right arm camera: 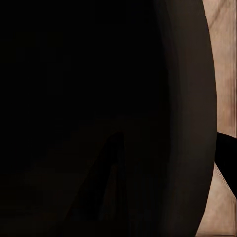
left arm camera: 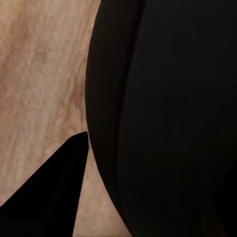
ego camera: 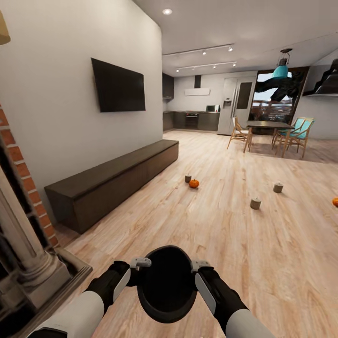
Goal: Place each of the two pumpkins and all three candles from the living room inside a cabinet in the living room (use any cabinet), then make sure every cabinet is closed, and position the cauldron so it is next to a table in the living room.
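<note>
In the head view the cauldron [ego camera: 167, 283], a matte black round-bellied pot with a wide dark mouth, sat at 6 o'clock, low in the picture, pressed between the two arms. The left pincer [ego camera: 140, 263] met its rim at 10 o'clock and the right pincer [ego camera: 201, 265] at 2 o'clock; each touched the rim, but how far either stood open could not be told. In the left wrist view the pot's smooth black wall [left arm camera: 168, 118] curved against pale grained floor [left arm camera: 39, 74]; in the right wrist view it [right arm camera: 98, 98] was almost all darkness.

The long, low, dark brown cabinet [ego camera: 112, 180] with flat fronts ran along the white wall at 10 o'clock, its fronts closed. On the light wooden plank floor, one ribbed orange pumpkin [ego camera: 194, 183] lay at 12 o'clock, just beside a stubby grey candle [ego camera: 188, 178]. Two more candles [ego camera: 255, 203] [ego camera: 278, 188] stood at 1 o'clock, apart from each other. A second pumpkin [ego camera: 335, 202] showed at 3 o'clock, cut by the edge. A dark dining desk [ego camera: 268, 125] with wooden chairs stood far off at 1 o'clock.
</note>
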